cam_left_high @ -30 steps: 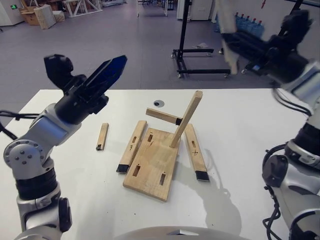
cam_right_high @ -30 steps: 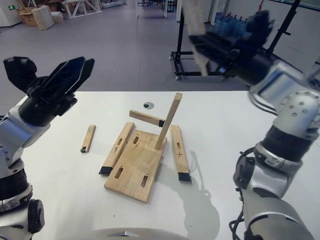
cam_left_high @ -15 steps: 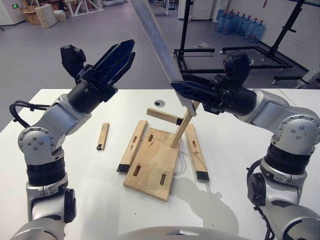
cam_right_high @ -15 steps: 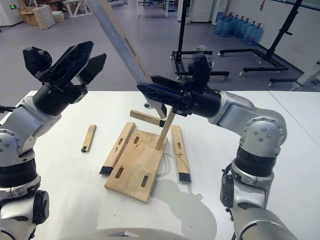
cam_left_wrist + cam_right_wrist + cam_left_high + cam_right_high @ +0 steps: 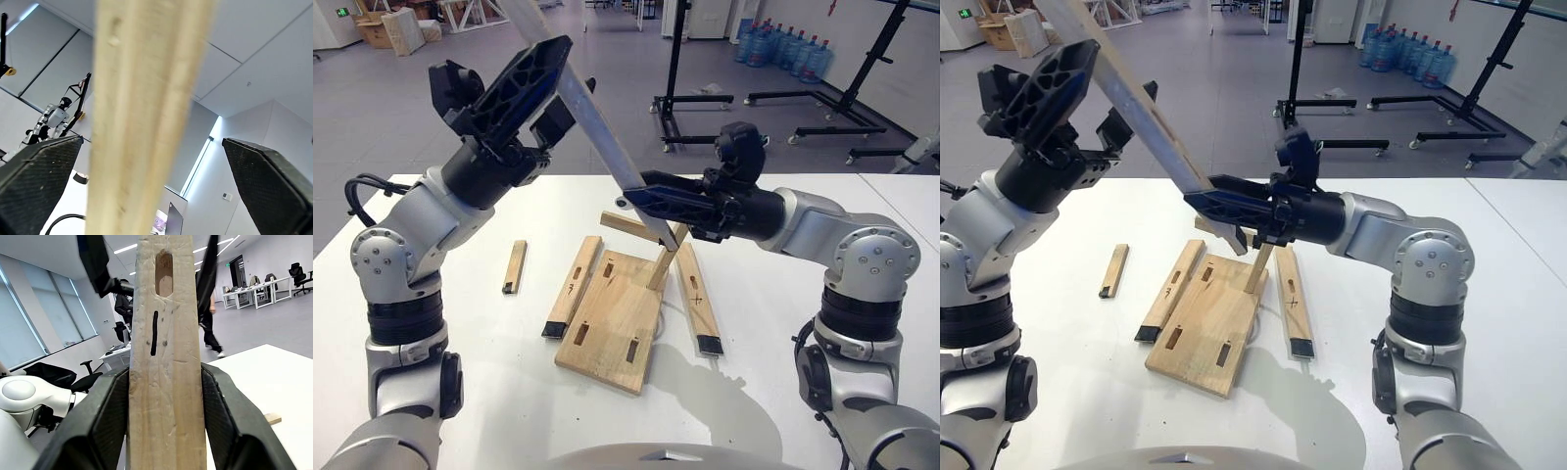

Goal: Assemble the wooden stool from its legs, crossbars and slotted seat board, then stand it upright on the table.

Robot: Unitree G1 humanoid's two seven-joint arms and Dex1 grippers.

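My right gripper is shut on a long wooden leg and holds it slanting up over the table; its fingers press both sides of the leg. My left gripper is open, its fingers standing apart on either side of the leg's upper part. Below lies the slotted seat board with one leg standing in it and a crossbar joined to that leg. Two more legs lie beside the board.
A short crossbar lies loose on the white table to the left of the board. Black wheeled stands are on the floor beyond the table's far edge. Bare table stretches to the front and far right.
My right arm swung in from high on the right, bringing the leg over the board. My left gripper rose and moved in until its open fingers flank the leg's upper part.
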